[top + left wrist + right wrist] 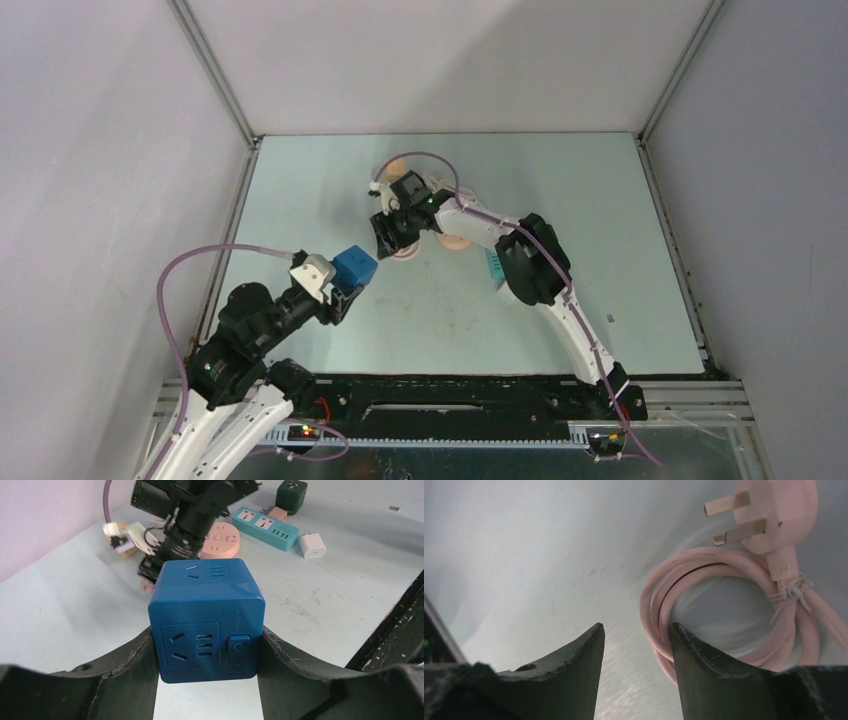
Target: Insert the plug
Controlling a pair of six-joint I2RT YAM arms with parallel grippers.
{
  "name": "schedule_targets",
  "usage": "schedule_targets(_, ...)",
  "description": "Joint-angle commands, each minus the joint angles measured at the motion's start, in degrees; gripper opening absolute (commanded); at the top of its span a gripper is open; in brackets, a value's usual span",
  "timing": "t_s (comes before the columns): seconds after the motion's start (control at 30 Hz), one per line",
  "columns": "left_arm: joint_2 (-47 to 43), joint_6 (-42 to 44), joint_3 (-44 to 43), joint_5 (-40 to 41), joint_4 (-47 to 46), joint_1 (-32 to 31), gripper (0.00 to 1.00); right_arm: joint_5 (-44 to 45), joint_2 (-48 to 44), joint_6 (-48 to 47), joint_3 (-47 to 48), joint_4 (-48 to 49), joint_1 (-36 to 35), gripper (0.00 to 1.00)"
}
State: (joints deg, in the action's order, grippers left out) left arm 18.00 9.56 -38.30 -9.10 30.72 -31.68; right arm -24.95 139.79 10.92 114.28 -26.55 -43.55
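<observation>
My left gripper (207, 645) is shut on a blue cube socket (207, 605) and holds it above the table at the left (355, 268). A pink plug (774, 510) with bare prongs lies on the table, its pink cable (719, 575) coiled and tied. My right gripper (636, 632) is open and empty, pointing down at the table. Its right finger (704, 665) stands at the coil's left edge, and the plug is beyond the tips to the right. In the top view the right gripper (393, 238) is at the table's middle, right of the cube.
A pink round socket (220, 540), a teal power strip (265, 521), a dark green adapter (291, 490) and a white charger (312, 545) lie beyond the cube. The right arm (530, 262) covers most of the strip from above. White walls enclose the table (600, 190).
</observation>
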Motion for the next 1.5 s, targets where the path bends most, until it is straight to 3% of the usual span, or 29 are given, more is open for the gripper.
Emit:
schedule_targets(0.0, 0.45, -1.56, -5.27, 1.52, -2.33, 0.30, 0.00, -3.52, -7.47, 0.16, -10.04, -0.65, -6.72, 0.54)
schedule_targets(0.27, 1.60, -5.04, -12.09, 2.07, 1.30, 0.30, 0.00, -7.19, -18.96, 6.97, -32.65, 9.81, -16.12, 0.55)
schedule_targets(0.43, 1.82, -8.65, -15.51, 2.19, 1.84, 0.30, 0.00, -5.84, -23.10, 9.51, -35.35, 11.26, -18.86, 0.57)
schedule_targets(0.57, 3.18, -14.24, -17.64, 4.60, 2.91, 0.30, 0.00, -2.90, -27.56, 9.47, -35.35, 10.96, -17.68, 0.64)
schedule_targets(0.77, 9.89, -24.82, -23.40, 8.60, 11.91, 0.30, 0.00, -0.65, -36.35, 9.20, -40.20, 10.73, -13.43, 0.72)
schedule_targets(1.0, 17.32, -34.74, -26.62, 3.18, 16.62, 0.30, 0.00, 1.47, -48.48, 9.91, -52.70, 9.68, -5.60, 0.73)
schedule_targets(1.37, 24.56, -40.88, -24.45, -13.30, 8.79, 0.92, 0.00, -2.07, -72.18, 11.02, -72.61, 10.87, 11.29, 0.78)
schedule_targets(1.47, 27.19, -42.70, -23.97, -13.30, 7.80, 1.40, 0.00, -3.10, -77.03, 10.68, -75.27, 9.56, 14.73, 0.80)
